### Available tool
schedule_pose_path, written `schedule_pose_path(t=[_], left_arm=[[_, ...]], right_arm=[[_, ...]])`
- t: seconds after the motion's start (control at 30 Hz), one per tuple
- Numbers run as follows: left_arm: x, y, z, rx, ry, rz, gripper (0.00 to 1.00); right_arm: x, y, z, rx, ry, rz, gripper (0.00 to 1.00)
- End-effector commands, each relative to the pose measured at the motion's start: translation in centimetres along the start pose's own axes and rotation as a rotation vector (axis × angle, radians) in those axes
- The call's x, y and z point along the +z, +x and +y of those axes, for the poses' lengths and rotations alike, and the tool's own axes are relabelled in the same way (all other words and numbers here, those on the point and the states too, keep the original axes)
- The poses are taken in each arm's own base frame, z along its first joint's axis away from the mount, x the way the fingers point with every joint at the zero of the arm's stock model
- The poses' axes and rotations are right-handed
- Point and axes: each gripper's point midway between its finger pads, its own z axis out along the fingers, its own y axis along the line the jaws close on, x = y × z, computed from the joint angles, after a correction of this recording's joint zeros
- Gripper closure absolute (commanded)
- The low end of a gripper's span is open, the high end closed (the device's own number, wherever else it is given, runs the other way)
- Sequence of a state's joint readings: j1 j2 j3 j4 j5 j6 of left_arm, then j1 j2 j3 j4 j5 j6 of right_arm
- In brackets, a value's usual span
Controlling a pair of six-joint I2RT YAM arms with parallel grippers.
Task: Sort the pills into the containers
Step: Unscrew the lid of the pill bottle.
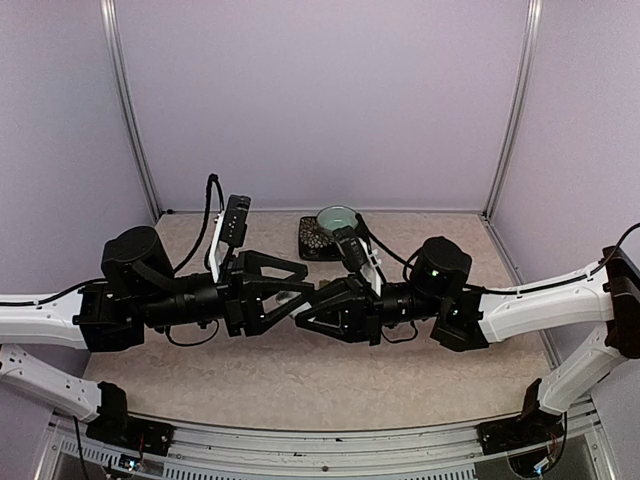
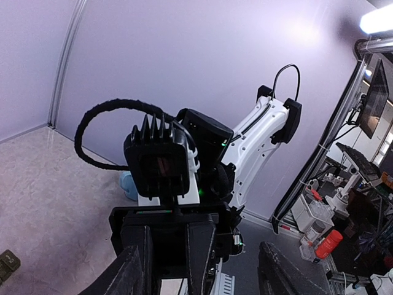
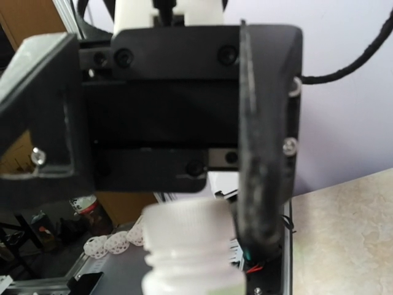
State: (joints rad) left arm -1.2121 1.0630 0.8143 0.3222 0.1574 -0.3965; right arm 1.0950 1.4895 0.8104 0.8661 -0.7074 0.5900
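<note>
From above, my two arms meet nose to nose over the middle of the table (image 1: pixel 300 385), left jaws and right jaws tip to tip. The black links hide how they stand, and I cannot pick out the containers here. Behind them a teal bowl (image 1: pixel 337 216) sits on a dark patterned mat (image 1: pixel 312 241) near the back wall.

My left wrist looks straight at the right arm's wrist camera (image 2: pixel 161 165). My left jaws stand apart, one finger (image 2: pixel 130 273) low on the left and the other low on the right. The containers (image 2: pixel 7 263), dark green, lie on the table at the picture's left edge, well apart from both arms. A pale blue mug (image 2: pixel 127 185) peeps out behind the camera.

My right wrist shows a white bottle (image 3: pixel 187 249) low in the middle, off the table, held by my partly open right jaws. The left jaws flank its top, one finger just beside it, the other clear.
</note>
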Motion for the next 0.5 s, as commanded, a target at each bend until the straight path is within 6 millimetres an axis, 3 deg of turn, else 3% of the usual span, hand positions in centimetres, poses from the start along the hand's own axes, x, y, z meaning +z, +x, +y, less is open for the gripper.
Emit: schedule_pose_path(t=[0.0, 0.47], left_arm=[[0.1, 0.1, -0.1, 0.0, 0.017, -0.002, 0.39], [0.0, 0.0, -0.6, 0.003, 0.025, -0.003, 0.48]], right_arm=[[0.5, -1.6, 0.9, -0.039, -0.028, -0.036, 0.82], [-0.8, -2.2, -1.0, -0.02, 0.08, -0.07, 0.82]])
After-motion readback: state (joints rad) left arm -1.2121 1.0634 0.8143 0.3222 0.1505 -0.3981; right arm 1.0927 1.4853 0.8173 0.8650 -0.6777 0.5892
